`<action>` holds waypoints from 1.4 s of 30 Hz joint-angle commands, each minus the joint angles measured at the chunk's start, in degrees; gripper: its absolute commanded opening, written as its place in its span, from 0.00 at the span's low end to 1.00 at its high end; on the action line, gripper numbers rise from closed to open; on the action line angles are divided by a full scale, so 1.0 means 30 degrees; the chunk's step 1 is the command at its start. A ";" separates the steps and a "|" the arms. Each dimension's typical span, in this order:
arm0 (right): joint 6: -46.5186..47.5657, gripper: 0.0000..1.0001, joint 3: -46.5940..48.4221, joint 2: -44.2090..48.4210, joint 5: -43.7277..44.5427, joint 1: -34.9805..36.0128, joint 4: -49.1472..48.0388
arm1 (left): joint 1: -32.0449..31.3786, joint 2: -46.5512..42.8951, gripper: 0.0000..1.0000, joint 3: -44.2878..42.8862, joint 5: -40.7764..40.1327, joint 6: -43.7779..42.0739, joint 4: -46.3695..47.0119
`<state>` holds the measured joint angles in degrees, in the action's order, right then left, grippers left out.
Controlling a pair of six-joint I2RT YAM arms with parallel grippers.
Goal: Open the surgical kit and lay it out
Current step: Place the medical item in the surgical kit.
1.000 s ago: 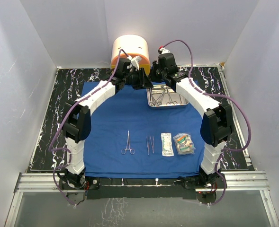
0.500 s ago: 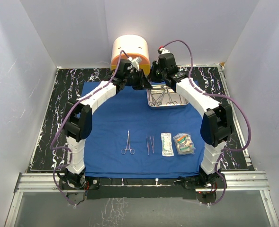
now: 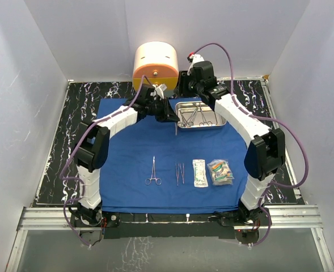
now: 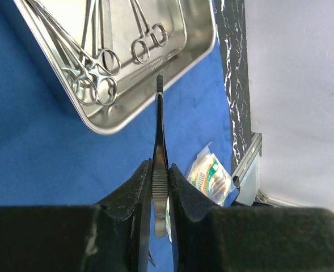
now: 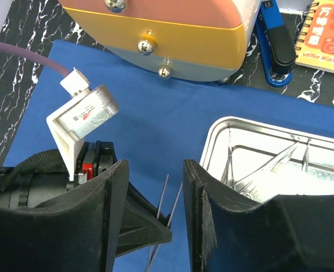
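My left gripper is closed almost all the way on a pair of tweezers. I pinch them by their ridged handle, with the narrow tips pointing away from my wrist. They hang above the blue cloth, just off the near edge of the steel tray, and they touch neither. In the tray lie several ring-handled instruments, side by side and partly overlapping.

My right gripper stands partly open with nothing between its fingers. It hovers over the cloth at the tray's left end, close above my left gripper, and the tweezers show through the gap between its fingers.

The cloth is spread flat across the middle of the black marbled tabletop, and the tray sits on its far right part. Along the near part of the cloth, in a row from left to right, lie ring-handled forceps, two more pairs of tweezers and two clear packets. Beyond the cloth's far edge stands a round cream-and-orange container.
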<state>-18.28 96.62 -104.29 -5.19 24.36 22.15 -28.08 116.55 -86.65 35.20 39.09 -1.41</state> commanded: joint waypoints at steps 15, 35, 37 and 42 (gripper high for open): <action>0.5795 0.42 -0.6711 0.5990 -0.5134 -0.4125 -0.2132 | -0.1670 -0.7969 0.00 0.9542 0.2599 0.2594 0.0172; 0.6258 0.42 -0.9442 0.8257 -0.7127 -0.5718 -0.2493 | -0.3217 -0.8677 0.07 1.5872 0.0609 0.6476 0.6619; 0.6173 0.42 -0.9392 0.8222 -0.7293 -0.5718 -0.2491 | -0.3225 -0.8292 0.07 1.5776 0.0548 0.6606 0.6545; 0.6043 0.42 -0.9219 0.8112 -0.7519 -0.5718 -0.2450 | -0.3241 -0.7745 0.08 1.5588 0.0368 0.6256 0.6145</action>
<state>-0.03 67.96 -81.89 -26.13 7.38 17.76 -37.52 92.47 -39.00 36.62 58.22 17.15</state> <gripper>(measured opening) 0.424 0.127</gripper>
